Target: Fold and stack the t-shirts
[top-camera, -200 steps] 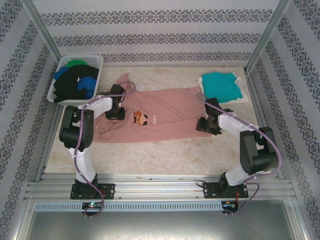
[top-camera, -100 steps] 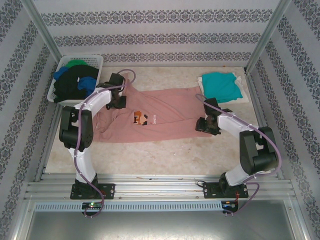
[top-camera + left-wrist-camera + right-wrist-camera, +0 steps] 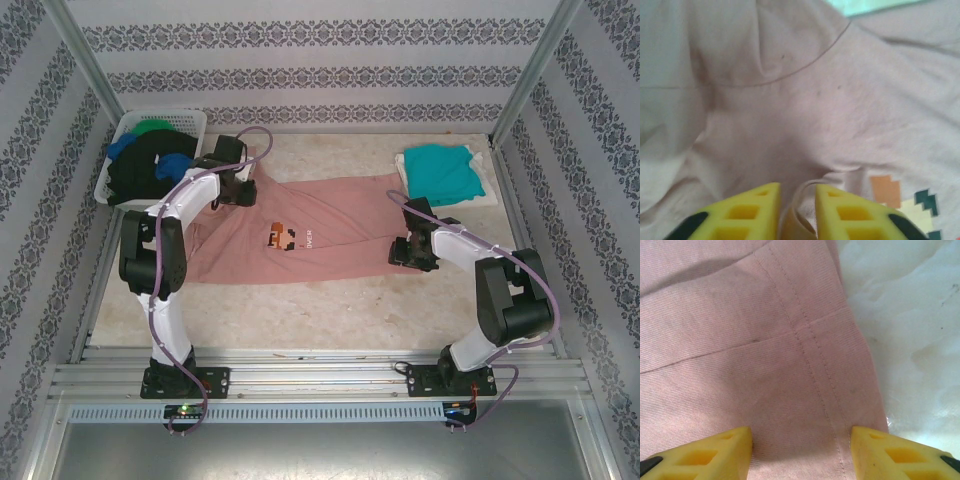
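Robot laboratory test cell: a bench (image 3: 330,310) boxed by wallpaper-patterned panels (image 3: 300,60) on aluminium posts (image 3: 88,62), left arm (image 3: 160,260) and right arm (image 3: 510,300) bolted to slotted rails (image 3: 320,378).

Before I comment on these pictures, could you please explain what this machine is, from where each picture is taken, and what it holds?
These are two robot arms bolted to a table. One picture looks down from above. The other two come from a small camera on each wrist, so they show that arm's own yellow fingers. A pink shirt lies spread on the table. A folded teal shirt lies at the far right, and a white basket at the far left holds dark shirts. The left tool pinches a fold of the pink shirt. The right tool is open over the shirt's hem and holds nothing.
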Robot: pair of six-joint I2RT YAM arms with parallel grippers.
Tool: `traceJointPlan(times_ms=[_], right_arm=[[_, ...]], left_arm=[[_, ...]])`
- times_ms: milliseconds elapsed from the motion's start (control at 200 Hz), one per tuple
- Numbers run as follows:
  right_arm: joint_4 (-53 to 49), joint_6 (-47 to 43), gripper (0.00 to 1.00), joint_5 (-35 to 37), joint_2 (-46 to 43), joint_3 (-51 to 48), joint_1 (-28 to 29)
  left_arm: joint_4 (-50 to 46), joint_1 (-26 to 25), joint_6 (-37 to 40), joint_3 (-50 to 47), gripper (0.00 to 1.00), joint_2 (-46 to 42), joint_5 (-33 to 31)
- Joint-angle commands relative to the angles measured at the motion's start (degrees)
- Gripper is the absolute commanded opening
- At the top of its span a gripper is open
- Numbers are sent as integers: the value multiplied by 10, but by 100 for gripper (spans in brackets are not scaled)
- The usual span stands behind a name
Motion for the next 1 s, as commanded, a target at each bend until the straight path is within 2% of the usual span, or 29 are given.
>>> traceJointPlan(times_ms=[0,110,145,175,210,270,320,435,525,679,754,834,994], right_arm=[[-4,-1,55,2,0,10,10],[-25,-10,55,8,-15,26,23],[-36,-12,56,16,-24,34,29],[-47,-14,56,24,-34,40,34],[-55,-15,56,33,-47,46,41],[-61,-13,56,43,-70,52,51],[-54,-7,57,39,-86,52,60],[-13,9,58,13,-87,61,99],[-3,10,59,27,-51,92,140],[-24,13,59,32,46,149,177],[-26,32,60,35,75,138,171],[-21,53,60,28,87,105,156],[-9,79,60,28,61,26,117]], left_arm=[[-5,3,38,30,31,36,-19],[-19,6,23,31,36,27,-84],[-20,7,14,29,42,16,-100],[-21,9,2,25,51,4,-120],[-25,11,-9,21,53,-10,-133],[-30,12,-22,6,54,-38,-131],[-23,12,-36,-26,61,-68,-121],[40,12,-76,-164,66,-132,-67],[72,13,-106,-246,66,-143,-55],[59,46,-197,-307,65,-131,-60],[78,68,-219,-346,66,-151,-71],[99,95,-230,-379,66,-178,-55],[109,133,-225,-401,66,-197,-47]])
